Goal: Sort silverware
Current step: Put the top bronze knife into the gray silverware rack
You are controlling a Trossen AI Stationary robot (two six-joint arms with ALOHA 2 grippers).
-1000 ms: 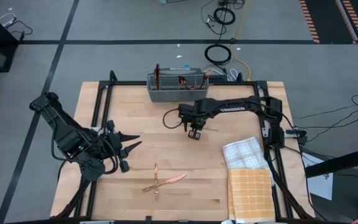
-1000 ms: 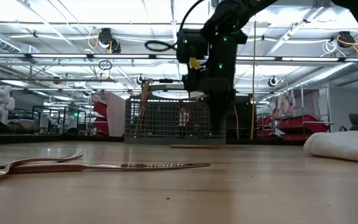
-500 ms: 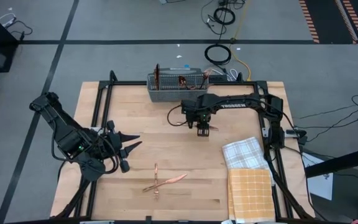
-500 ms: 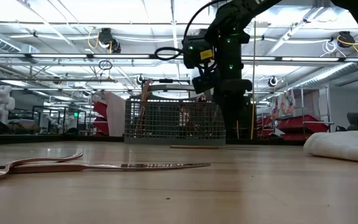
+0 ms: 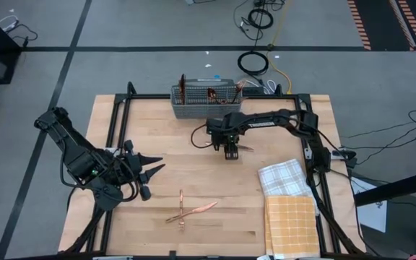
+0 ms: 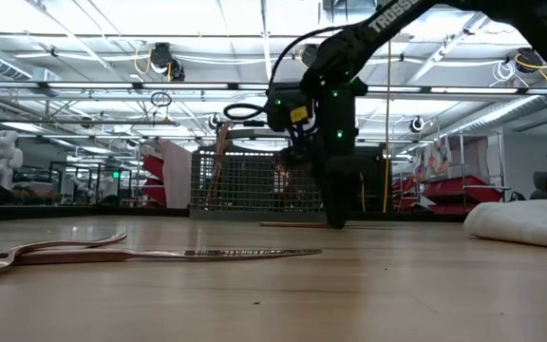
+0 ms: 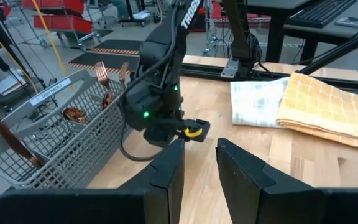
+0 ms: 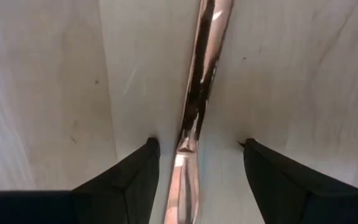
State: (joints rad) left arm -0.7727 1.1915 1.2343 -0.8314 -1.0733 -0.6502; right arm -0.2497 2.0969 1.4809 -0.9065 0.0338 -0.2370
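R gripper (image 5: 229, 153) is seen low over bench centre, just in front of the mesh caddy (image 5: 204, 102) at the far edge, fingers apart astride a copper utensil (image 8: 197, 106) lying flat, not clamped. L gripper (image 5: 152, 167) is parked near L edge, fingers apart, empty. Two more pcs (image 5: 188, 211) are crossed near the front edge.
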